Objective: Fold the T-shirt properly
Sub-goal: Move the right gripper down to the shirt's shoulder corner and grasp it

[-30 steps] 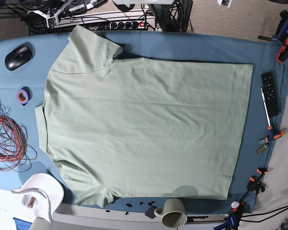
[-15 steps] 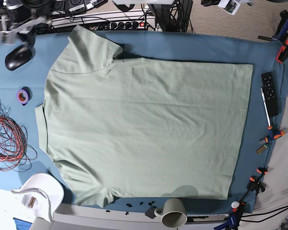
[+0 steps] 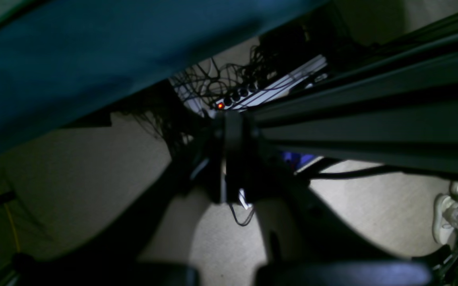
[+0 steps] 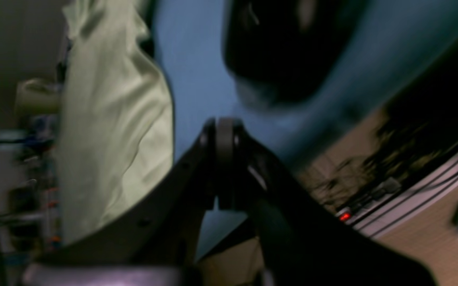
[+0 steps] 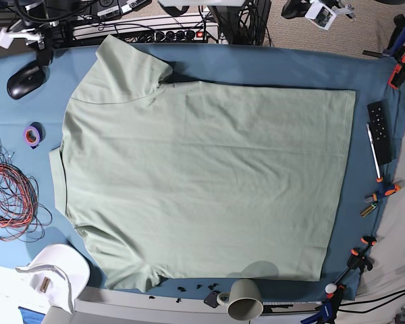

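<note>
The pale sage-green T-shirt lies spread flat on the blue table cloth, collar end to the left and hem to the right. One sleeve points to the back edge. My right gripper hangs over the back left corner, near a black mouse and apart from the shirt. In the right wrist view its jaws are closed and empty, with the shirt off to the left. My left gripper is beyond the back edge, off the table. Its jaws are closed and empty.
Purple tape roll and a tangle of red wires lie at the left. A white cap and a grey mug sit at the front edge. A black remote and clamps line the right edge. A power strip lies behind the table.
Both arms have moved at the back of the base view: the right arm at the back left corner, the left arm at the back right. The shirt has not moved.
</note>
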### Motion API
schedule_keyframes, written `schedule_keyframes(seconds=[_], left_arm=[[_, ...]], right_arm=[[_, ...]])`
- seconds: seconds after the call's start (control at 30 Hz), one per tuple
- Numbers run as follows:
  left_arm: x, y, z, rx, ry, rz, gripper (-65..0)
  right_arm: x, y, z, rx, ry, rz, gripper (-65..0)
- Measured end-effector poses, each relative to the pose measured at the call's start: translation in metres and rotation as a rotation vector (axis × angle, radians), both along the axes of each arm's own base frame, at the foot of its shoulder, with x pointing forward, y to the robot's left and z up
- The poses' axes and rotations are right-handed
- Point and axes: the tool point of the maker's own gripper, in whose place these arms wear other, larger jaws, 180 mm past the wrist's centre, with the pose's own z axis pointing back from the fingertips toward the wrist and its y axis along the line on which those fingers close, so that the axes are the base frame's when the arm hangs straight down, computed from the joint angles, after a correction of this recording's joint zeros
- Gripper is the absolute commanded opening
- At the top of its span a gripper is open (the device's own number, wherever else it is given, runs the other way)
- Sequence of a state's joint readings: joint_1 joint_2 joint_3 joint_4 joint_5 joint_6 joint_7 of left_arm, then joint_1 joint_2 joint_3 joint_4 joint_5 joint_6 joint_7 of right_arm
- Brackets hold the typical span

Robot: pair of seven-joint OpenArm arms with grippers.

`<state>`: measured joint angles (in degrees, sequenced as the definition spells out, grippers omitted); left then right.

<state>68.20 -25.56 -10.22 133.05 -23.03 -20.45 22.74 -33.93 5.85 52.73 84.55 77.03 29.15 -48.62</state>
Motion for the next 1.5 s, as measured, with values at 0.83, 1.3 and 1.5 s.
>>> schedule_keyframes(seconds=[0.83, 1.3, 1.5], left_arm=[[0.010, 0.005, -0.005, 0.067, -0.037, -0.037, -65.0], [0.013, 0.008, -0.007, 0.096, -0.048, -0.048, -65.0], [0.020, 0.010, -0.008, 0.116, -0.064, -0.054, -65.0]], right_arm=[[0.034, 0.042, 0.007, -0.075, -0.104, 0.204, -36.8], [0.049, 0.126, -0.018, 0.045, -0.116, 0.349, -36.9], [0.024, 0.126, -0.019, 0.085, -0.095, 0.327, -36.9]])
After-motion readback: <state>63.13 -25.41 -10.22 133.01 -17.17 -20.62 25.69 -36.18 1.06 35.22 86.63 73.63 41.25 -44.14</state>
